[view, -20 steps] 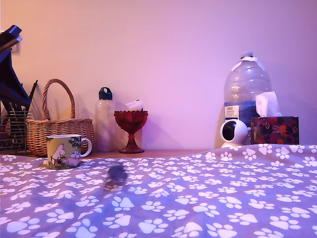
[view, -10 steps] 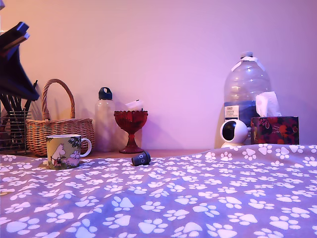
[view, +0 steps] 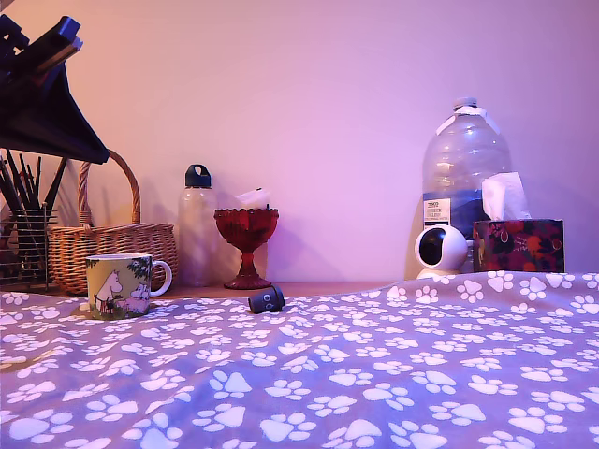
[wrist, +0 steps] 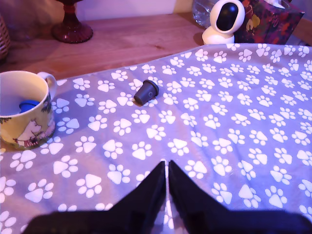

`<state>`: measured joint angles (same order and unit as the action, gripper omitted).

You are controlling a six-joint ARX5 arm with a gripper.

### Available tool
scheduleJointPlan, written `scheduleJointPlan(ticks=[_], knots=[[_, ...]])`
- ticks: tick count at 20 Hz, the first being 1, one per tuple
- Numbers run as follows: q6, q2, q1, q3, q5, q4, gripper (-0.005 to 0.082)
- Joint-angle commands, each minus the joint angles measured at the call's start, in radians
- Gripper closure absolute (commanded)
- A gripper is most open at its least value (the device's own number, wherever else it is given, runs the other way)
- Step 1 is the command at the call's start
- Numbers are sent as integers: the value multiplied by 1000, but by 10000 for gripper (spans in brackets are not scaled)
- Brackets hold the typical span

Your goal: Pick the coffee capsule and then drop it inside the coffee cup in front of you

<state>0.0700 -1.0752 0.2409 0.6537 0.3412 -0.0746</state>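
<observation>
A: Coffee capsule (wrist: 146, 91) is lying on its side, upper centre of the wrist view, on the paw-print cloth (wrist: 234, 126). Coffee cup (wrist: 24, 108) is sitting mid-left, well apart from it.

B: Handling?

A: Judging it light, stiff, smooth, likely to roll on soft fabric. Pinching across the tapered body looks best.

B: Gripper (wrist: 166, 168)?

A: Jaws are nearly touching, holding nothing.

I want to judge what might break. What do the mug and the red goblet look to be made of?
The mug looks like glazed ceramic: opaque, glossy, with printed cartoon figures. The red goblet looks like pressed glass: translucent, with a patterned bowl. Both are probably breakable.
</observation>
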Motion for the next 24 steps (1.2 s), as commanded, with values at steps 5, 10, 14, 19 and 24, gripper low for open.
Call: scheduleJointPlan(ticks=[5, 10, 14, 19, 24], knots=[[3, 3, 2, -10, 10, 1, 786], [-89, 3, 3, -10, 11, 2, 676], [-226, 3, 15, -10, 29, 3, 202], [-311, 3, 29, -10, 28, 0, 203], [-340, 3, 29, -10, 24, 17, 203]])
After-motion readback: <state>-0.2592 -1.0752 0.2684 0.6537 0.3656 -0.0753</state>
